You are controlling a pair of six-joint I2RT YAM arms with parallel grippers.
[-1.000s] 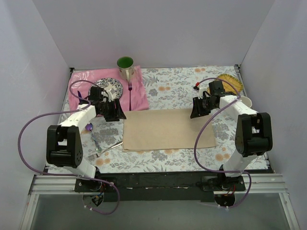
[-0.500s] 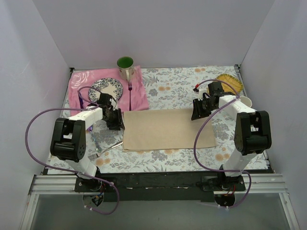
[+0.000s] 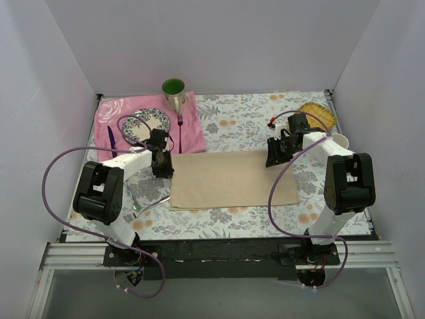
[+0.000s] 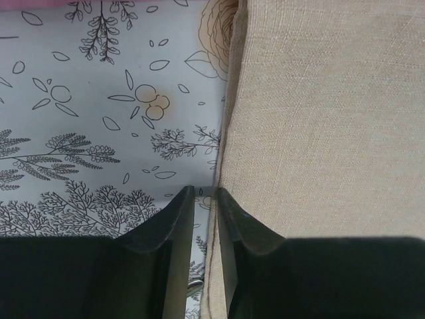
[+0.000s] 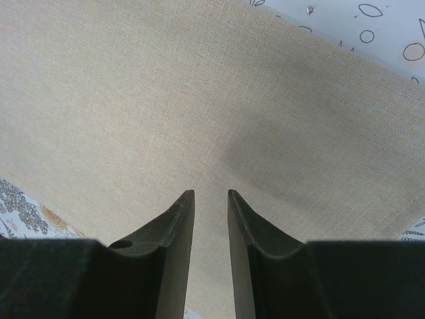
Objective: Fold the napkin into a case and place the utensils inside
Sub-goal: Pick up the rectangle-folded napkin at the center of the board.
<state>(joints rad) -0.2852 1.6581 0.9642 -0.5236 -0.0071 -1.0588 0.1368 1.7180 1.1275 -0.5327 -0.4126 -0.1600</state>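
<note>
The beige napkin (image 3: 232, 179) lies flat as a wide oblong on the floral tablecloth. My left gripper (image 3: 163, 167) is low near the middle of its left edge. In the left wrist view the napkin's left edge (image 4: 319, 119) runs between the two fingers of the left gripper (image 4: 204, 193), whose jaws stand a narrow gap apart with table showing beside the cloth. My right gripper (image 3: 273, 156) is over the far right corner. In the right wrist view it (image 5: 211, 194) stands narrowly open above flat cloth (image 5: 166, 100). The spoon (image 3: 133, 198) and the pale fork (image 3: 149, 206) lie left of the napkin.
A pink mat (image 3: 196, 139) at the back left carries a patterned plate (image 3: 143, 121), a green-lined cup (image 3: 174, 90), a purple fork (image 3: 180, 126) and a dark purple utensil (image 3: 111, 141). A yellow dish (image 3: 319, 114) and a white cup (image 3: 340, 141) stand at the right edge.
My left gripper has come down at the napkin's left edge. The right gripper has barely moved. The napkin has not shifted.
</note>
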